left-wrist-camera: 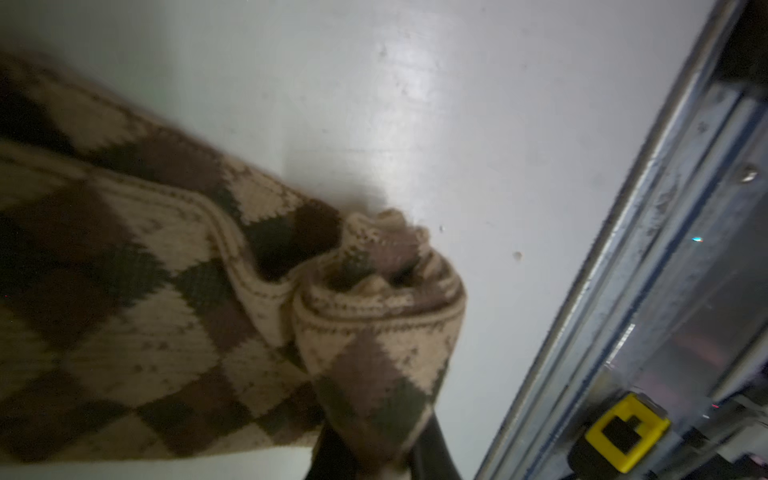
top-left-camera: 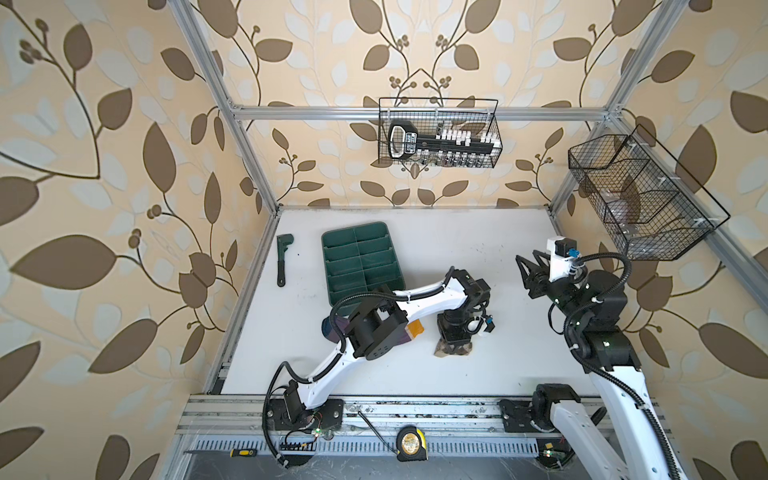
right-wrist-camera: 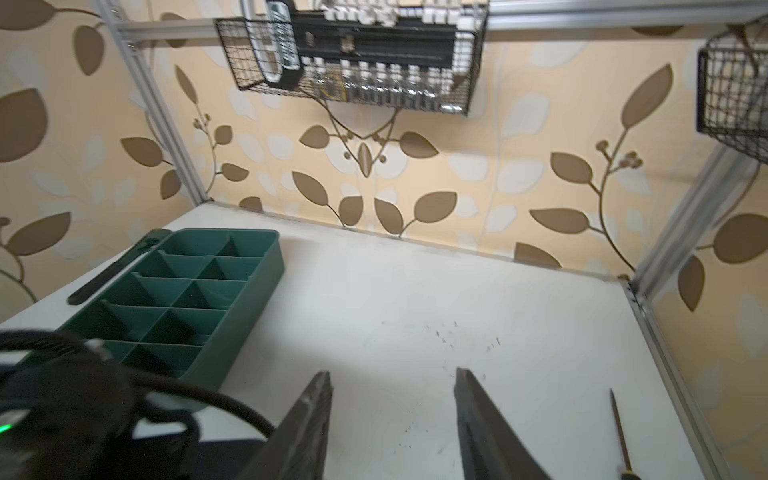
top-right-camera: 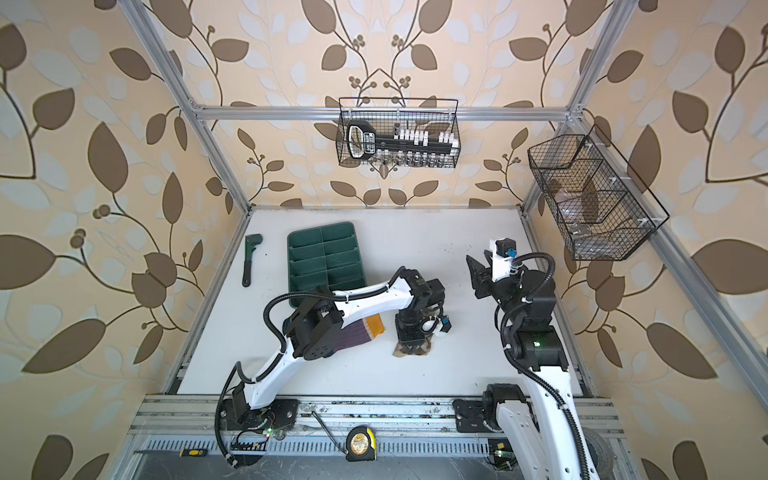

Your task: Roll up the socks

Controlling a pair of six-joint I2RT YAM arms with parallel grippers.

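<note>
The tan-and-brown argyle sock [left-wrist-camera: 158, 316] lies on the white table, one end wound into a small roll [left-wrist-camera: 374, 307]. My left gripper [left-wrist-camera: 382, 457] is shut on that rolled end, a dark finger [left-wrist-camera: 436, 449] showing on each side. In both top views it points straight down onto the argyle sock [top-left-camera: 454, 348] [top-right-camera: 413, 350] at mid-table. The purple ribbed sock [top-left-camera: 405, 336] [top-right-camera: 353, 334] with its mustard cuff [top-left-camera: 416, 328] lies flat, partly hidden under the left arm's elbow. My right gripper [right-wrist-camera: 395, 376] [top-left-camera: 527, 270] stands open and empty, raised at the right.
A green divided tray [top-left-camera: 332, 266] [right-wrist-camera: 249, 291] sits at the back left, with a dark wrench [top-left-camera: 283, 257] beside it. Wire baskets [top-left-camera: 440, 133] [top-left-camera: 640, 199] hang on the back and right walls. A tape measure [top-left-camera: 411, 444] and a screwdriver [top-left-camera: 241, 453] rest on the front rail.
</note>
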